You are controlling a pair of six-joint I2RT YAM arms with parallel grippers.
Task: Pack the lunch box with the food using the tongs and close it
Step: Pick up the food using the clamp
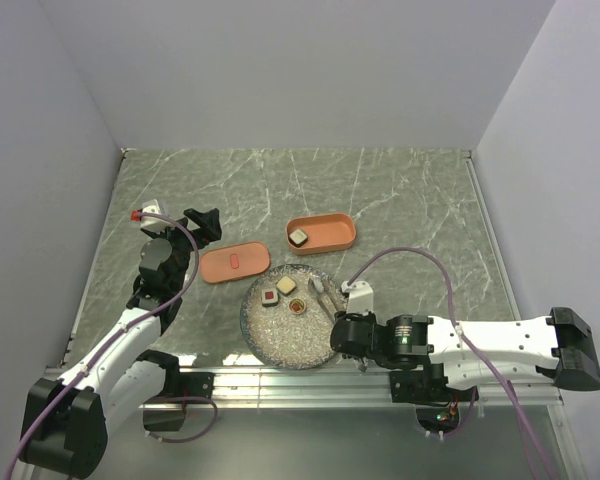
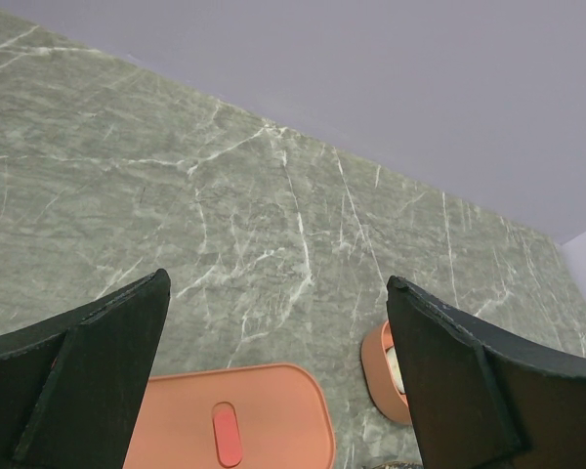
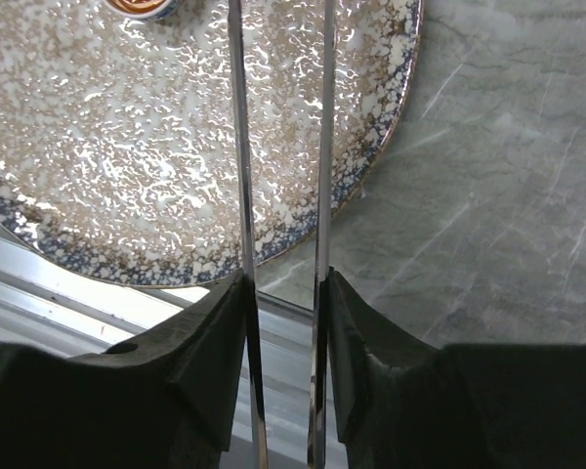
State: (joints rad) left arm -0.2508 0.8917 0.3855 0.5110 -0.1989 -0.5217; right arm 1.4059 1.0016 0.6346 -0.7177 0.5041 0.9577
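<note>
While the right jaws clench the tongs by their 2 arms | tongs' long axis points away over the plate | food lies just left of the tips, nearer this arm | 1 piece sits in the box beyond | left jaws released near lid

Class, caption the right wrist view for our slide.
Right pincer clamps the tongs over the speckled plate.

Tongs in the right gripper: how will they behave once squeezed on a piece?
Probably springy: the tongs have two thin arms standing apart between the right fingers, so they should push back. Likely slippery in the grip, being bare shiny metal. Such long slender arms may flex or scissor at the tips.
</note>
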